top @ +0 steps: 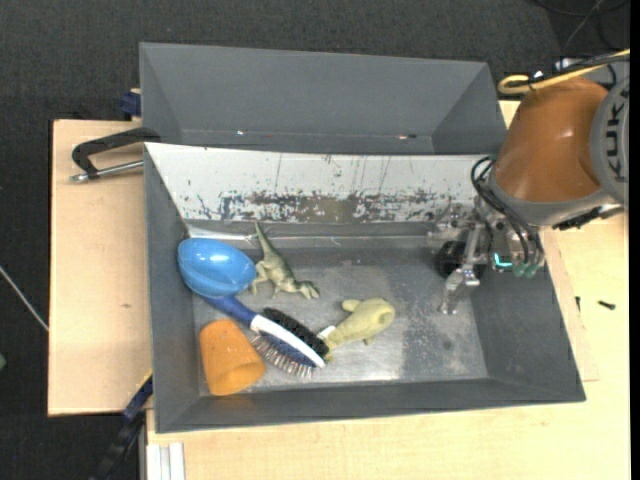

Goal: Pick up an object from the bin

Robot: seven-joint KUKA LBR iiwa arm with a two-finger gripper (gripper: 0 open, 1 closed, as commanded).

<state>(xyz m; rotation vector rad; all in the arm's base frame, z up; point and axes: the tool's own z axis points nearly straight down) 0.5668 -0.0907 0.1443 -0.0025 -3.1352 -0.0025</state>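
My gripper point(455, 286) hangs low over the bare floor in the right half of the bin, with nothing visible in it. The nearest loose thing is a pale yellow rubber animal toy point(362, 321), lying to the gripper's left near the middle of the floor. Further left lie a brush point(287, 340) with a blue handle, white head and dark bristles, and a pale green toy dinosaur point(282, 274).
A glossy blue egg-shaped shell point(214, 266) and an orange cup point(230, 358) on its side lie along the bin's left wall. The orange-covered arm reaches in over the right rim. The steep right wall is close beside the gripper.
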